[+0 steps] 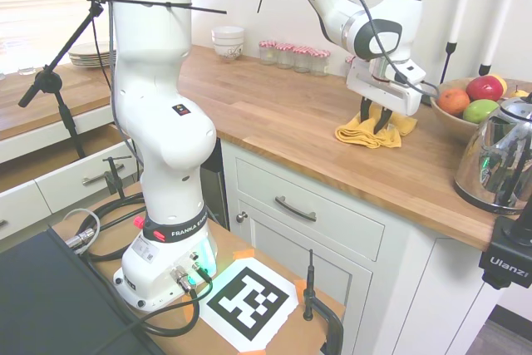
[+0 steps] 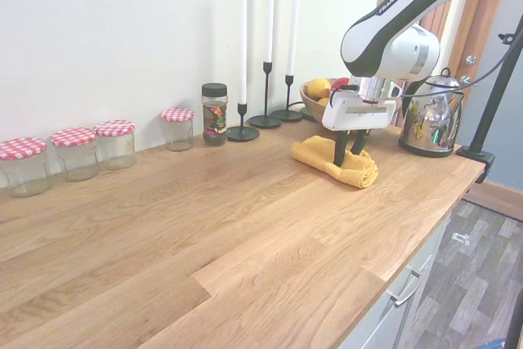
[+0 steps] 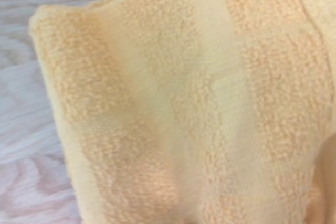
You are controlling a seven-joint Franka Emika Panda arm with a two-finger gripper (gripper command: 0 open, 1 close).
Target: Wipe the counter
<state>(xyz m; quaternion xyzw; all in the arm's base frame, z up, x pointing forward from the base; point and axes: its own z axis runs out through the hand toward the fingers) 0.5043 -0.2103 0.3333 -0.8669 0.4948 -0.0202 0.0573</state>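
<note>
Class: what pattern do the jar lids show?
Red-and-white checked lids on the glass jars; clearest in the second exterior view.

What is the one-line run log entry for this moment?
end effector: fingers down in yellow cloth | cloth: bunched on counter | nearby: fruit bowl, kettle | phase: wiping

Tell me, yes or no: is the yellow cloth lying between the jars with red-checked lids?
No, the yellow cloth lies under the gripper near the kettle, while the jars stand apart along the wall.
</note>
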